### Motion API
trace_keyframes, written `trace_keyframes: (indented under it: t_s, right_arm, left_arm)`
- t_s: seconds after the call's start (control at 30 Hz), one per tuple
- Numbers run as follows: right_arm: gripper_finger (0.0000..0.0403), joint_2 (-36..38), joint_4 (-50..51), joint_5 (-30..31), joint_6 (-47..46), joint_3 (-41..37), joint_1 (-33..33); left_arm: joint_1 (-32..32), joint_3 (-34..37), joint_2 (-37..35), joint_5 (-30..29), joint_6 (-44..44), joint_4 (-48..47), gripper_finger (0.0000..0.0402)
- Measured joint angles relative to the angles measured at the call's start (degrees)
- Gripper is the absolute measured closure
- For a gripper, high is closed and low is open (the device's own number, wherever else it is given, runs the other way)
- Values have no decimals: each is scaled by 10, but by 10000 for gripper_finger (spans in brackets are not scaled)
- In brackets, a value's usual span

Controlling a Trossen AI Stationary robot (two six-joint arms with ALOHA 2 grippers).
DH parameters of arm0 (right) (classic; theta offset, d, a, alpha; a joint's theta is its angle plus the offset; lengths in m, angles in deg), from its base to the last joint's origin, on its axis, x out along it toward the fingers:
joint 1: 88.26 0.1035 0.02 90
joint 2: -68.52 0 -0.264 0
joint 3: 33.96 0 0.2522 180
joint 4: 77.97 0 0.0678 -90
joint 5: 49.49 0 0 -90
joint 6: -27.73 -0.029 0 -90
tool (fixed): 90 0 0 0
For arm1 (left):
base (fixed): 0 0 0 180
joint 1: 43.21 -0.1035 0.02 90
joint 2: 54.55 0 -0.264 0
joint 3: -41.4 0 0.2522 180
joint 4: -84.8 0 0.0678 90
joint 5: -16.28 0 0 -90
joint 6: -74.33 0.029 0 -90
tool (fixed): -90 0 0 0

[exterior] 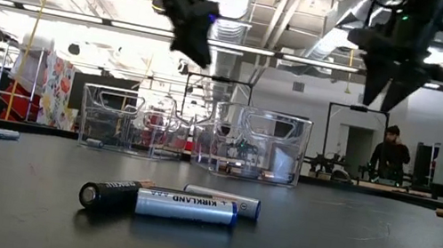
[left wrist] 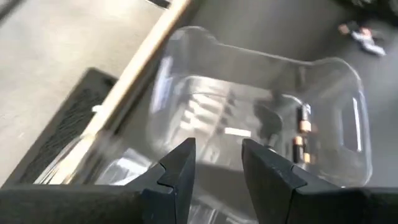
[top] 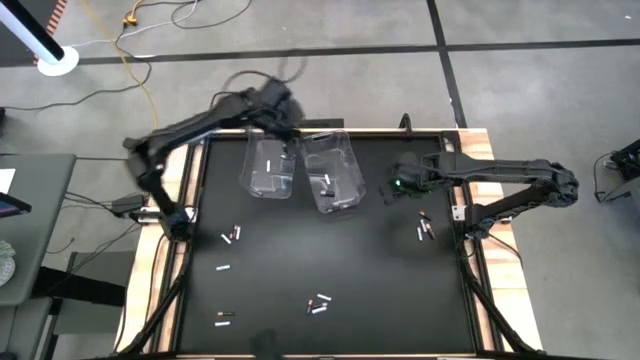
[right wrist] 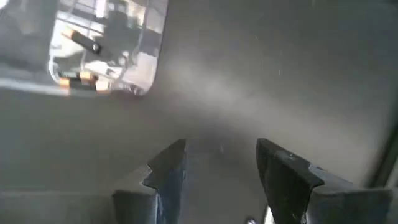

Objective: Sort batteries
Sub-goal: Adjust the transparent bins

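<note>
1. High view: the left gripper (top: pixel 287 128) hangs over the left bin (top: pixel 268 168) near 12 o'clock, its fingers hard to tell from the arm. Batteries (top: pixel 318 303) lie scattered across the bench (top: pixel 380 290).
2. Low view: the right gripper (exterior: pixel 387 89) shows cut off at the top.
3. Left wrist view: its jaws stand apart and empty above the bin, where a white battery (left wrist: pixel 237 131) lies.
4. Right wrist view: its jaws are spread, nothing between; the right bin (right wrist: pixel 106 46) is blurred.

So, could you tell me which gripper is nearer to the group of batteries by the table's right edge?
Right. The right gripper hovers just up-left of the battery group; the left gripper is far across, above the left bin.
</note>
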State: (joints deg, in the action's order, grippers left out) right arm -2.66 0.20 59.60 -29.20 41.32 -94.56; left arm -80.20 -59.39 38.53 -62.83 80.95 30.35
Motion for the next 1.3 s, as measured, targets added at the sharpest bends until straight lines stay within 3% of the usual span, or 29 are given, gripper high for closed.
trace_keyframes:
  t_s: [0.2,0.33,0.5,0.63,0.77,0.97,1.13,1.3]
  right_arm:
    - [236,36,-50,55,-75,-82,92]
    - [300,94,-207,57,-94,-184,136]
    - [381,120,-478,57,12,-297,180]
    - [391,55,-643,57,123,-344,188]
    - [390,-48,-748,57,174,-339,174]
    - [396,-174,-775,57,214,-291,132]
    - [394,-231,-780,54,217,-239,104]
    - [394,-256,-777,50,280,-199,98]
  left_arm:
    - [-2,190,-163,-39,-96,73,277]
    - [27,286,-257,-76,-170,100,277]
    - [92,360,-341,-124,-230,118,289]
    - [149,392,-373,-180,-261,121,301]
    - [183,404,-380,-216,-283,120,307]
    - [192,404,-387,-294,-305,76,308]
    - [171,404,-397,-406,-377,-24,308]
    - [117,414,-378,-425,-412,-59,308]
